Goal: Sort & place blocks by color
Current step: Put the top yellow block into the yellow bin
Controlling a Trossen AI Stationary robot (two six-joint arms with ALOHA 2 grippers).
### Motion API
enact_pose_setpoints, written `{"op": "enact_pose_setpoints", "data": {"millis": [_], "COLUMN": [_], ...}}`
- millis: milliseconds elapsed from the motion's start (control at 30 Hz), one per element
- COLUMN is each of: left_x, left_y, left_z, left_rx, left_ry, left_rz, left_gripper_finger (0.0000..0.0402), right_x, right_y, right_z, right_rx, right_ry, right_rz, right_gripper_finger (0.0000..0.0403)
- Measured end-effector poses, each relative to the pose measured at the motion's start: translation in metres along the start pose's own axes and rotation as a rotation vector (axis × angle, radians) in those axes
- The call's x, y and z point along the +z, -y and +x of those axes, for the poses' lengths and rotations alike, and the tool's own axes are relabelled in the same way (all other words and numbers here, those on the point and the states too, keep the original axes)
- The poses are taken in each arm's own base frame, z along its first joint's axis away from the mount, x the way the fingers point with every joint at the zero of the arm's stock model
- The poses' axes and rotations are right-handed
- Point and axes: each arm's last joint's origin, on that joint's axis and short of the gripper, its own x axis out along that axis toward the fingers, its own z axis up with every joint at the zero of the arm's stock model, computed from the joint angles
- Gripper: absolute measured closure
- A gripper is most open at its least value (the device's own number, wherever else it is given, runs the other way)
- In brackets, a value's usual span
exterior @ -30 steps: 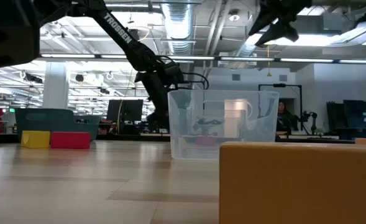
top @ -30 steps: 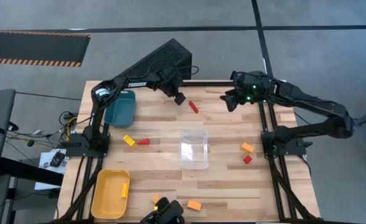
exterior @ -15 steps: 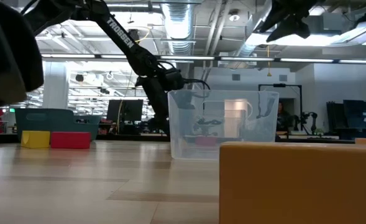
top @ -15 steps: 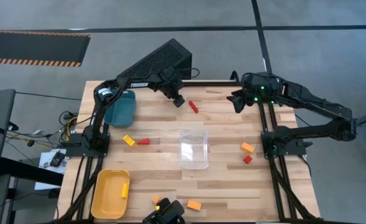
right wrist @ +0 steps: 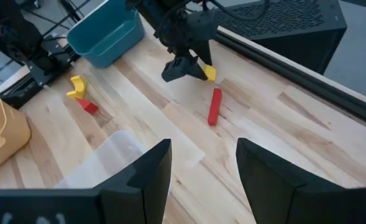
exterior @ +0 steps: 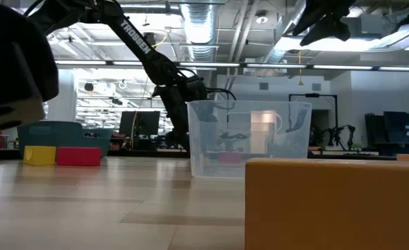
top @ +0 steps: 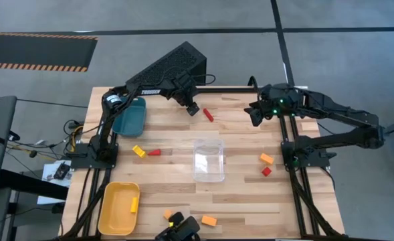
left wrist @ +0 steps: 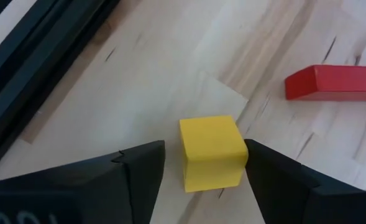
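Left gripper [left wrist: 201,171] is sitting low at about twelve o'clock on the table [top: 237,201], fingers apart and straddling a yellow cube [left wrist: 212,151]. One finger [left wrist: 276,180] looks to be touching the cube's side; the other [left wrist: 139,174] is showing a sliver of wood between itself and the block, so the cube is bracketed, not yet pinched. The straddle reads as lining up a pick — wrist angled so the cube's flat faces are meeting the pads.

A red bar [top: 209,115] is lying just beside it, toward three o'clock, apart from the cube and clear of the fingers.

Right gripper [right wrist: 198,165] is hovering off the table near the two o'clock corner, fingers spread with nothing between them, aimed across at the other arm — waiting, by the look of it.

Other blocks are scattered: a yellow piece [top: 138,151] and a small red wedge [top: 154,152] at nine o'clock, an orange block [top: 267,158] and a red cube [top: 266,171] at four o'clock, an orange block [top: 209,220] near six.

The clear plastic box [top: 209,159] is standing at centre, the yellow tray [top: 113,213] at seven o'clock with one yellow bar [top: 134,204] in it, a teal tray [top: 130,118] at ten. My guess: the cube's route to the yellow tray is crossing the nine o'clock pieces, so it needs lifting clear first.
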Motion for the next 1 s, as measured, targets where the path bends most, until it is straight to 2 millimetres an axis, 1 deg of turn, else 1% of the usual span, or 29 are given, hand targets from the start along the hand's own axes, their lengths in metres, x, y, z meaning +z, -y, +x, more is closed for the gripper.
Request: {"op": "enact_pose_setpoints", "data": {"millis": [367,533,700,800,867,1000], "left_x": [0.000,0.001,0.005,0.010,0.013,0.017], "left_y": [0.001,0.000,0.000,0.002,0.005,0.013], "left_z": [0.000,-0.001,-0.011,-0.021,-0.028,-0.041], "left_rx": [-0.031,-0.027,-0.031,-0.033,-0.037,-0.034], "left_ry": [0.004,0.002,-0.062,-0.111,-0.136,-0.161], "left_rz": [0.044,-0.008,-0.029,-0.011,0.002,0.026], "left_gripper_finger": [0.0273,0.0282,0.0277,0.0278,0.0281,0.0282], "right_x": [-0.005,-0.008,-0.014,-0.026,-0.039,-0.065], "right_y": [-0.010,-0.014,-0.016,-0.011,-0.004,0.010], "right_z": [-0.002,-0.004,-0.004,0.006,0.016,0.041], "right_rx": [-0.018,-0.028,-0.042,-0.072,-0.106,-0.074], "right_ry": [0.025,0.040,0.005,-0.034,-0.070,-0.116], "right_rz": [0.068,0.115,0.101,0.097,0.113,0.204], "right_gripper_finger": [0.0207,0.0211,0.0212,0.0215,0.0219,0.0229]}}
